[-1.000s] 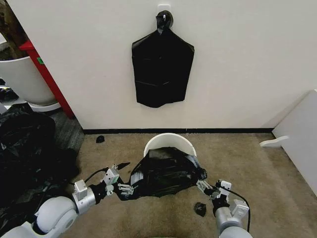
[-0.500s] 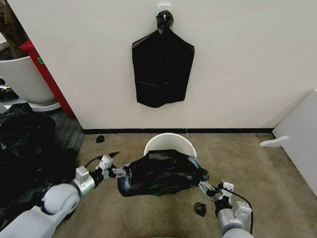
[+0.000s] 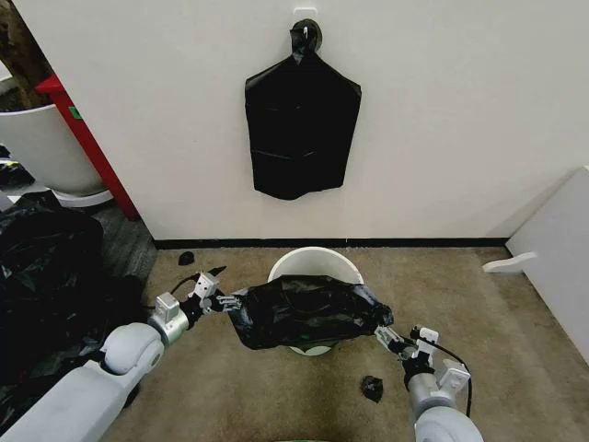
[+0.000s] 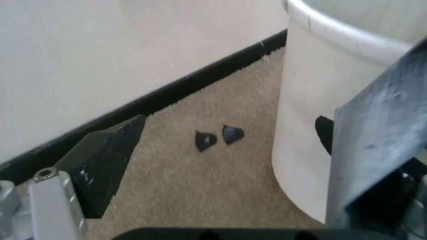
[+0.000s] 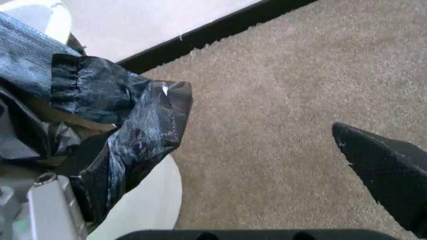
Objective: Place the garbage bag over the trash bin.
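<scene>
The garbage bag (image 3: 302, 313), glossy black and wrinkled, is stretched sideways between my two grippers, just above the near half of the trash bin (image 3: 317, 261). The bin is cream-white; its far rim and a bit of its base show around the bag. My left gripper (image 3: 225, 286) is at the bin's left side, open, with the bag's edge hooked over one finger (image 4: 373, 145); the other finger (image 4: 107, 160) is bare over the carpet. My right gripper (image 3: 394, 337) is open at the bag's right end, with plastic (image 5: 127, 135) draped over one finger and its other finger (image 5: 387, 175) free.
A flat black bag bundle (image 3: 302, 129) hangs from a wall hook behind the bin. A big white tub (image 3: 37, 143) and a bulky heap of black plastic (image 3: 46, 276) lie to the left. Small black scraps (image 3: 371, 388) lie on the carpet. A white panel (image 3: 552, 239) stands at the right.
My left gripper has swung forward to the bin's left side. It has carried the bag slightly further over the bin's near half. The right gripper shifted only slightly.
</scene>
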### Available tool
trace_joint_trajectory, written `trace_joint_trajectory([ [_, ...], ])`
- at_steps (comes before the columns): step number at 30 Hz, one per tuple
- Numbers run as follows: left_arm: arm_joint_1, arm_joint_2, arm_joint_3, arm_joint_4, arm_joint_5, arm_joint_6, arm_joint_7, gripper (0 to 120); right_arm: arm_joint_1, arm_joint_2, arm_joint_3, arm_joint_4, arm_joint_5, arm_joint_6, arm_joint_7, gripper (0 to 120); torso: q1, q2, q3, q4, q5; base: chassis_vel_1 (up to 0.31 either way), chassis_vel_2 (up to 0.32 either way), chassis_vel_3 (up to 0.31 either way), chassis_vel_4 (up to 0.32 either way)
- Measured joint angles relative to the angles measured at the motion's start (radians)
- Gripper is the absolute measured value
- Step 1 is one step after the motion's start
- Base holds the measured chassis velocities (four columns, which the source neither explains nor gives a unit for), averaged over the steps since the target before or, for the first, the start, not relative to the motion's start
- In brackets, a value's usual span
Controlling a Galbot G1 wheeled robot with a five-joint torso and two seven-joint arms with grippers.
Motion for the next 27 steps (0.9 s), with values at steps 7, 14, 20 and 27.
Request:
trace_joint_trajectory([
  [7, -0.033, -0.045, 0.029, 0.079, 0.039, -0.035, -0.001, 100, 0.033, 0.019, 0.000, -0.053, -0.005, 0.007, -0.036, 100, 0.000, 0.000, 0.000, -0.0001, 0.0002, 0.000, 0.000, 0.000, 0.000],
  [14, -0.070, -0.090, 0.075, 0.134, 0.064, -0.054, -0.023, 100, 0.069, 0.033, -0.003, -0.103, -0.005, 0.015, -0.079, 100, 0.000, 0.000, 0.000, -0.0001, 0.0000, 0.000, 0.000, 0.000, 0.000],
  [20, -0.094, -0.116, 0.101, 0.179, 0.086, -0.070, -0.039, 100, 0.099, 0.050, -0.001, -0.163, -0.007, 0.024, -0.117, 100, 0.000, 0.000, 0.000, -0.0001, 0.0001, 0.000, 0.000, 0.000, 0.000],
  [27, -0.106, -0.120, 0.092, 0.208, 0.093, -0.090, -0.057, 100, 0.095, 0.042, 0.020, -0.172, -0.004, 0.026, -0.148, 100, 0.000, 0.000, 0.000, -0.0001, 0.0001, 0.000, 0.000, 0.000, 0.000],
])
